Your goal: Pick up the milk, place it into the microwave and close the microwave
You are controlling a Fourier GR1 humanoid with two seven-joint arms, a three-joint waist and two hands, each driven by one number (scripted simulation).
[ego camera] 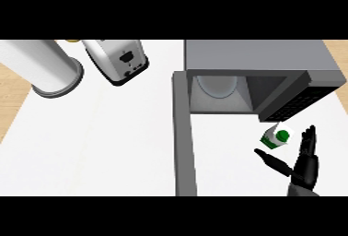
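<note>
Milk carton (276, 137), white with green label, stands on white table (102, 147) just below microwave's (258, 62) front right corner, tilted slightly. My right hand (304, 166) just beside carton, to its lower right; fingers straight and spread, thumb (272, 160) out toward carton's base, nothing grasped. Microwave door (183, 133) swung wide open, white turntable plate (219, 86) visible inside cavity. Toaster (119, 60) and paper towel roll (44, 67) at far left. Left hand out of sight.
</note>
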